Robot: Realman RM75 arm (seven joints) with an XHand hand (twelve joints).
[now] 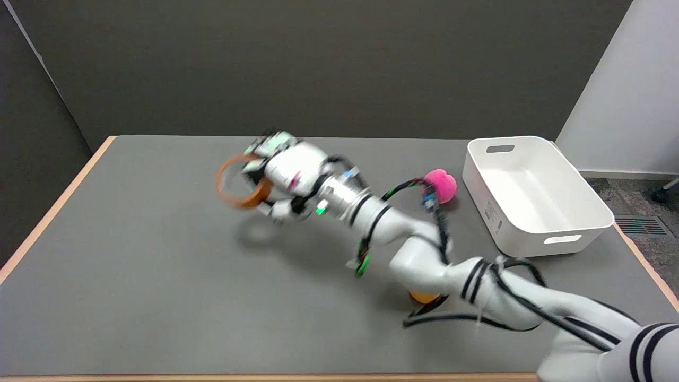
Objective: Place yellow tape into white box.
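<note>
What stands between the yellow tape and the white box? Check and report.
The right hand holds the yellow tape lifted at the table's left-centre; the white box sits open at the far right. The pink ball lies just left of the box, close to the straight path. Carried above it, nothing visible blocks.

Even, soft overhead light fills the scene, without glare. The robot hand and its tape ring are smeared by motion blur. Faint shadows lie on the desk beneath them.
</note>
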